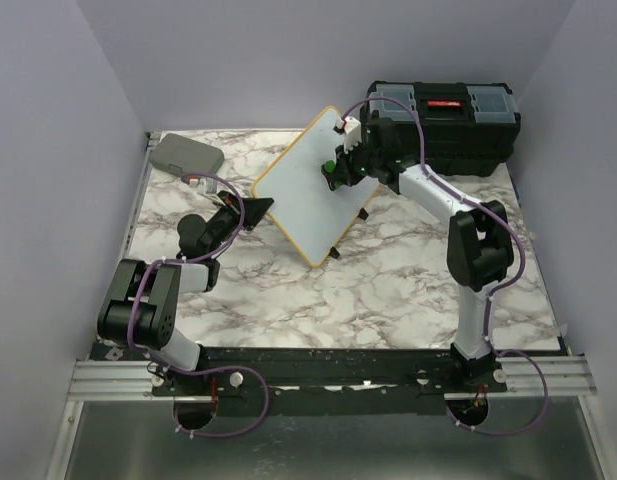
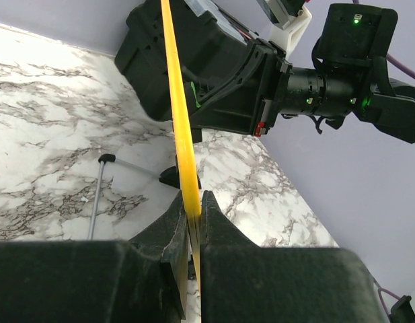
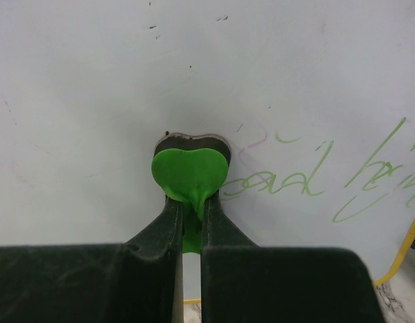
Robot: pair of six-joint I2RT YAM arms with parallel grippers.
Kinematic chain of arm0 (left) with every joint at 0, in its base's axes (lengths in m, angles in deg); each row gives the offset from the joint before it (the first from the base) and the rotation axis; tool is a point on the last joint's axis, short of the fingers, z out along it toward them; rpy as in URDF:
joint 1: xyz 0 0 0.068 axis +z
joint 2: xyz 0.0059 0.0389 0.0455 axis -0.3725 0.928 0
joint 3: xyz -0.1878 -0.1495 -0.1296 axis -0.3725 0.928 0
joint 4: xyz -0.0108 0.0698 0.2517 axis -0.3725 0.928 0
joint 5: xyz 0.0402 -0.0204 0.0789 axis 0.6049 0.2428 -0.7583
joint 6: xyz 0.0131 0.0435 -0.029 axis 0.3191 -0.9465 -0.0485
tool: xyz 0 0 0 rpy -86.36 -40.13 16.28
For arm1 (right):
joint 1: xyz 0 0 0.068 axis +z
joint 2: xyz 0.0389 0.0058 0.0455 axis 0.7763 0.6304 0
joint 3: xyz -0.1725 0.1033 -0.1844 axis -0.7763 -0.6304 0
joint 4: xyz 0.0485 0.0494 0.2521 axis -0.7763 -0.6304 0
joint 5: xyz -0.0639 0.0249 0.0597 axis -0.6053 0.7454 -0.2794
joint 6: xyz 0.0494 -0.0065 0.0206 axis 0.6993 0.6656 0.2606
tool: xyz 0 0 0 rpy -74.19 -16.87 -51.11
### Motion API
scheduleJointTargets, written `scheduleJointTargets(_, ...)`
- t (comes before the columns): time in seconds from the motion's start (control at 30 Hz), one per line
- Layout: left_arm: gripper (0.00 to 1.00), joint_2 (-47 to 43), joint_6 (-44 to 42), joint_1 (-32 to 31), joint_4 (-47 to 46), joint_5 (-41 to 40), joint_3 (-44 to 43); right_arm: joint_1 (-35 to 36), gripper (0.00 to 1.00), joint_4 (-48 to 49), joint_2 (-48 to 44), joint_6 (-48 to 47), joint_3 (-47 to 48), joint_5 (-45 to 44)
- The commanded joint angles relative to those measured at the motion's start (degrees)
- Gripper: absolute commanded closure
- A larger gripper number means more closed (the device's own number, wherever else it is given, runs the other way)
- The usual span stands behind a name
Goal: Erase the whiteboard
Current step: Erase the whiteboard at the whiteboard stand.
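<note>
Your left pincer is clamped tight on the whiteboard. You're seeing the board edge-on, with the yellow frame running straight up from the fingers. A black foot sits just beside the frame, low over the marble bench. The right arm reaches in from the right, with a black case behind the board.

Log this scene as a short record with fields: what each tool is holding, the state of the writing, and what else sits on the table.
Left tool: shut on the whiteboard, at its yellow frame edge
Right tool: shut on a green eraser, pressed against the board
Handwriting: green, beside the eraser, not yet wiped
Other items: black toolbox behind the board; grey case at far left corner
</note>
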Motion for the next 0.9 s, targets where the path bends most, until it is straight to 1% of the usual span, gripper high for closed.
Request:
scheduleJointTargets(0.0, 1.0, 2.32, -3.31, -3.0, 4.83, 10.13, -0.67, 0.53, 0.99, 7.97, 2.39, -0.38, 1.56, -5.82)
scheduleJointTargets(0.07, 1.0, 2.3, -3.31, -3.0, 4.93, 10.14, -0.74, 0.51, 0.99, 7.2, 2.66, -1.01, 1.66, -5.19)
scheduleJointTargets(0.13, 1.0, 2.39, -3.46, -3.0, 5.05, 10.19, -0.92, 0.51, 0.99, 6.81, 2.47, -1.69, 0.71, -2.28)
scheduleJointTargets(0.23, 1.0, 2.46, -3.4, -3.0, 5.19, 10.23, -1.13, 0.49, 0.99, 9.04, 0.92, -2.04, -1.6, 0.91)
scheduleJointTargets(0.4, 1.0, 2.3, -3.48, -3.0, 5.44, 10.23, -1.01, 0.5, 0.99, 7.78, 1.85, -1.42, 1.81, -3.3)
scheduleJointTargets(0.63, 1.0, 2.33, -3.34, -3.0, 5.39, 10.19, -0.99, 0.55, 0.99, 6.8, 2.32, -1.66, 3.21, -5.09)
scheduleJointTargets(0.77, 1.0, 2.26, -3.4, -3.0, 5.45, 10.34, -1.01, 0.53, 0.99, 6.12, 2.83, -2.64, 2.35, -5.21)
scheduleJointTargets(0.87, 1.0, 2.1, -3.4, -3.0, 5.63, 10.35, -1.01, 0.51, 0.99, 2.32, 4.01, -4.36, 2.36, -3.06)
